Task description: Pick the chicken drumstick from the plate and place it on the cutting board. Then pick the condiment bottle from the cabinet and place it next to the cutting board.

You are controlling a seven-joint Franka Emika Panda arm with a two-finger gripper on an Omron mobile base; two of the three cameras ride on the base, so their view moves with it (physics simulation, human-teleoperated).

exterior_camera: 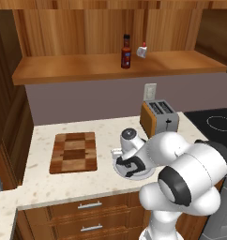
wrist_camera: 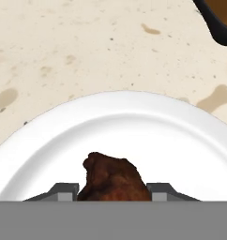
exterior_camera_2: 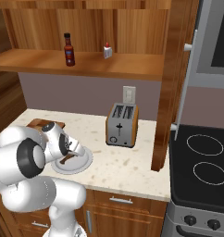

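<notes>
In the left base view, the arm bends down over the plate [exterior_camera: 144,176], which sits on the speckled surface [exterior_camera: 106,129] to the right of the cutting board [exterior_camera: 74,152]. The gripper [exterior_camera: 127,169] is down at the plate. A toaster [exterior_camera: 158,117] stands behind the plate, and the condiment bottle [exterior_camera: 126,52] stands upright on the cabinet [exterior_camera: 78,68] shelf beside a small white object [exterior_camera: 142,50].

In the right base view, the gripper [exterior_camera_2: 67,158] reaches onto the plate [exterior_camera_2: 84,163], where a thin brown piece of the chicken drumstick [exterior_camera_2: 64,160] shows under it. The cutting board [exterior_camera_2: 36,123] peeks out behind the arm. The condiment bottle [exterior_camera_2: 69,50] stands on the cabinet [exterior_camera_2: 127,65], and the toaster [exterior_camera_2: 121,125] is to the right of the plate.

In the hand view, the chicken drumstick [wrist_camera: 113,180] lies on the plate [wrist_camera: 134,126], and the gripper [wrist_camera: 114,193] pinches it, one finger tip pressed against each side.
</notes>
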